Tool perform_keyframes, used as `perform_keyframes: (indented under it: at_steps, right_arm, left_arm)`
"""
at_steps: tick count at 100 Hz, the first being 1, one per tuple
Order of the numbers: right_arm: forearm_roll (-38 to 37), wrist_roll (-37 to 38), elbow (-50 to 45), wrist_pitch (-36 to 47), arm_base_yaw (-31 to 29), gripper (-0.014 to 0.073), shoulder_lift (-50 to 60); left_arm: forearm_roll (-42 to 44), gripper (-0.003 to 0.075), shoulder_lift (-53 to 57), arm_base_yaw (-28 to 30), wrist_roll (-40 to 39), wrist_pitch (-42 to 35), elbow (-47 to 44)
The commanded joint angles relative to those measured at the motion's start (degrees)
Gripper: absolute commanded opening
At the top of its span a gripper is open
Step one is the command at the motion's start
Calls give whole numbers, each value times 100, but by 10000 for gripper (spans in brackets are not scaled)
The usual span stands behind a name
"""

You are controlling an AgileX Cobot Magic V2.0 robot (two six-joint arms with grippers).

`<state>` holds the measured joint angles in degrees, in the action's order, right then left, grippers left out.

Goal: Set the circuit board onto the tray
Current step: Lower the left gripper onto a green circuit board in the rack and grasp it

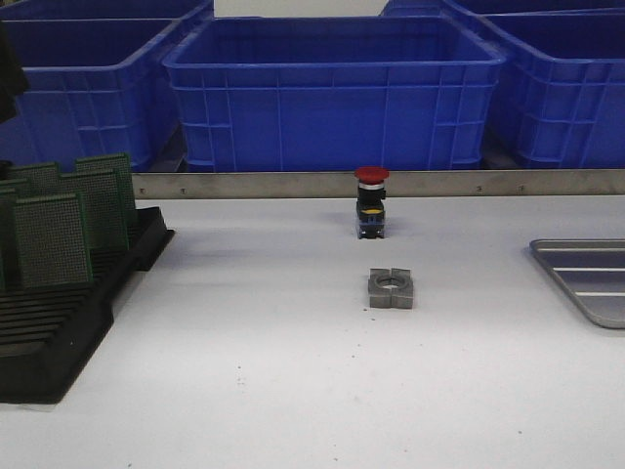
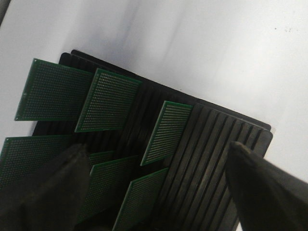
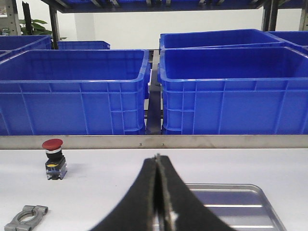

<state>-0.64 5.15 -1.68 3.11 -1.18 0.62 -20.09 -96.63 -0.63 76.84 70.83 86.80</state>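
Several green perforated circuit boards (image 1: 54,239) stand in a black slotted rack (image 1: 59,342) at the table's left. The left wrist view looks down on them, one board (image 2: 168,130) standing alone at the row's end. My left gripper (image 2: 156,192) is open above the rack, with one dark finger (image 2: 48,192) over the boards and the other (image 2: 264,187) over empty slots; it holds nothing. The silver-grey ribbed tray (image 1: 586,278) lies at the right edge. My right gripper (image 3: 157,163) is shut and empty, well above the table, with the tray ahead of it and to the right. Only a dark part of my left gripper shows in the front view, at the upper left edge.
A red-capped push button (image 1: 371,200) stands at the table's middle back, with a grey metal clamp block (image 1: 391,288) in front of it. Big blue crates (image 1: 332,93) stand behind a metal rail (image 1: 293,184) along the far edge.
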Motion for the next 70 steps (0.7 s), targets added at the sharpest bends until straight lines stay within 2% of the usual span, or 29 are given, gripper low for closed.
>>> perform_keyframes:
  at_steps: [1, 21, 70]
  right_arm:
    - [-53, -21, -25, 487, -48, -68, 92]
    - [-53, -21, -25, 487, -48, -68, 92]
    - [-53, -21, -25, 487, -48, -68, 92]
  left_arm:
    - [-261, 548, 125, -80, 290, 200, 169]
    - [-226, 548, -224, -290, 614, 200, 169]
    - [-140, 548, -1006, -317, 614, 209, 169]
